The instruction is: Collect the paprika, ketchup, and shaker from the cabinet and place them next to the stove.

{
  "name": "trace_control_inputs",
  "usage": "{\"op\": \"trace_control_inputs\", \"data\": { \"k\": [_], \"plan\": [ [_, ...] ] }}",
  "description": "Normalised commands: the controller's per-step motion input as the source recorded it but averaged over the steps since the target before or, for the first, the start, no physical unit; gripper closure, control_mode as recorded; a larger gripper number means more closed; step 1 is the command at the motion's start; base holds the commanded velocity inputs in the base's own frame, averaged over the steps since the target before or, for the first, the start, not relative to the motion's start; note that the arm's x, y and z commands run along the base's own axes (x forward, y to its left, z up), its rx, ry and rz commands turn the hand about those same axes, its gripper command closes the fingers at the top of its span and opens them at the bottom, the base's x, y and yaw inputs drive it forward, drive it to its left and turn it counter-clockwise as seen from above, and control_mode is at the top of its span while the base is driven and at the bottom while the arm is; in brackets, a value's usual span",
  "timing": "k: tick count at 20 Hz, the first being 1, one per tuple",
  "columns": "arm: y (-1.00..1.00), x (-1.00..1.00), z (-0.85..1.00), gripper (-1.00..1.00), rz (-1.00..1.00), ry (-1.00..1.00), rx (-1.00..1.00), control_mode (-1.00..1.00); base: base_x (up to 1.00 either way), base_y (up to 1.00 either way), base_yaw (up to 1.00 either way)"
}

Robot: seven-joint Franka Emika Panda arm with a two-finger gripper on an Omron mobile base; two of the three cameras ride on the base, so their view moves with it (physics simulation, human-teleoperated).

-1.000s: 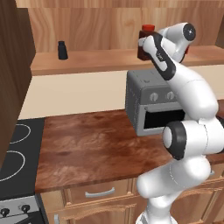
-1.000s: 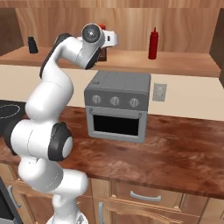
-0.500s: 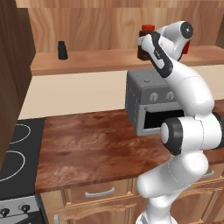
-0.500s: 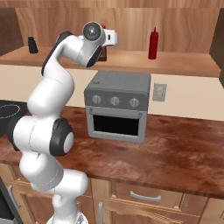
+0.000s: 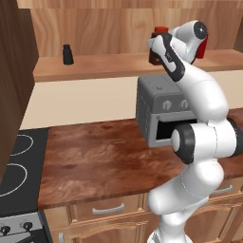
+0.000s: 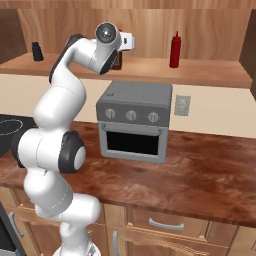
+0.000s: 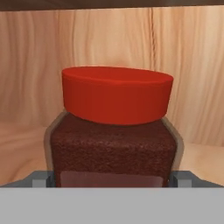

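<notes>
The paprika (image 7: 113,144), a dark brown jar with a red cap, stands close in front of the hand on the cabinet shelf (image 5: 104,66). My gripper (image 7: 111,179) is open, with one grey fingertip (image 7: 41,178) on each side of the jar's lower body; I cannot tell whether they touch it. From the left base view the paprika (image 5: 154,50) peeks out behind the wrist. The red ketchup (image 6: 174,49) stands to its right on the shelf. Far along the shelf to the left is the black shaker (image 5: 68,54). The stove (image 5: 14,161) lies at the counter's left end.
A grey toaster oven (image 6: 134,120) sits on the wood counter (image 5: 95,161) directly under the raised arm. A dark cabinet side (image 5: 14,71) stands above the stove. Drawers with metal handles (image 6: 165,225) run below the counter.
The hand has edged slightly closer to the paprika on the shelf. The jaws stayed open, and the jar, ketchup and shaker have not moved.
</notes>
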Motion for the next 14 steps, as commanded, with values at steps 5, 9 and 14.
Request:
{"op": "trace_control_inputs", "data": {
  "k": [5,9,14],
  "plan": [
    [0.00,0.05,0.00,1.00,0.00,0.00,0.00,-1.00,0.00,0.00,0.00],
    [0.00,0.00,0.00,1.00,0.00,0.00,0.00,-1.00,0.00,0.00,0.00],
    [0.01,0.00,0.00,1.00,0.00,0.00,0.00,-1.00,0.00,0.00,0.00]
  ]
}}
